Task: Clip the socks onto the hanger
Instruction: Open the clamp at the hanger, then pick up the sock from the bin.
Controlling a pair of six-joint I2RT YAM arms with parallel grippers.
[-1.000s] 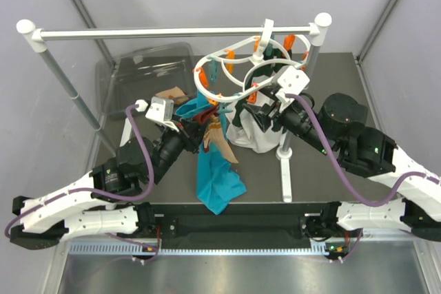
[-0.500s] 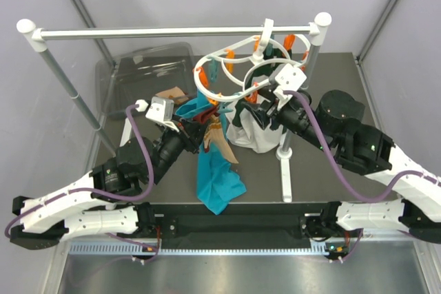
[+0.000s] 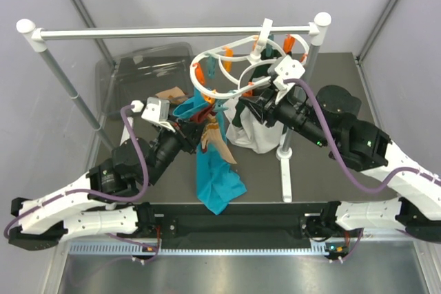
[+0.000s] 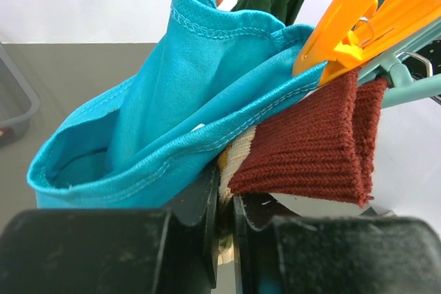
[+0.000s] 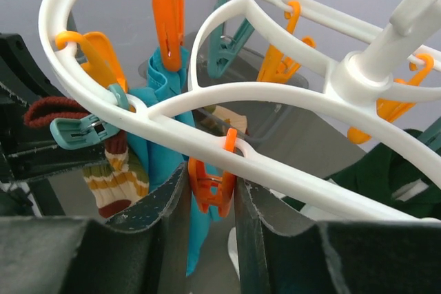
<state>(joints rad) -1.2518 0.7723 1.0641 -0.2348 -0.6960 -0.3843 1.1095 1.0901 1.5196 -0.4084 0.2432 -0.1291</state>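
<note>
Nearest, trailing down over the worktop (image 3: 258,184): a teal cloth (image 3: 217,177), pinned at its top to the hanger (image 3: 234,67).

Just beyond, to the left: a sock (image 4: 303,142) pinched in the left gripper (image 4: 226,197), jaws pressed together on the cream part. Dark red cuff free above and to the right, top edge touching an orange clip (image 4: 344,25), a teal clip (image 4: 406,84) just beside. Cannot tell whether either clip bites the cuff yet; probably not. Teal cloth crowding the sock from the left.

Farther right, above a white cloth (image 3: 251,135): right gripper (image 5: 210,201) closed around another clip, the held clip (image 5: 210,187), a finger against each side of it. Sock off to the left of this one, not under it.

For the step: squeeze the chosen clip fully open before bringing the cuff up. Feed the cuff in deep, a good band of rib and not only the edge. Nudge the teal cloth aside so none of it gets caught in the same mouth. Let the clip close first, then loosen the left gripper. Push gently: the hanger swings from its hook and already sits tilted, so a hard shove would likely carry the clip away from the cuff.

Farthest: the rail (image 3: 172,32) bearing the hook, a clear bin (image 3: 145,77) at far left, and a second sock (image 3: 172,93) lying by it, yet to be hung.
</note>
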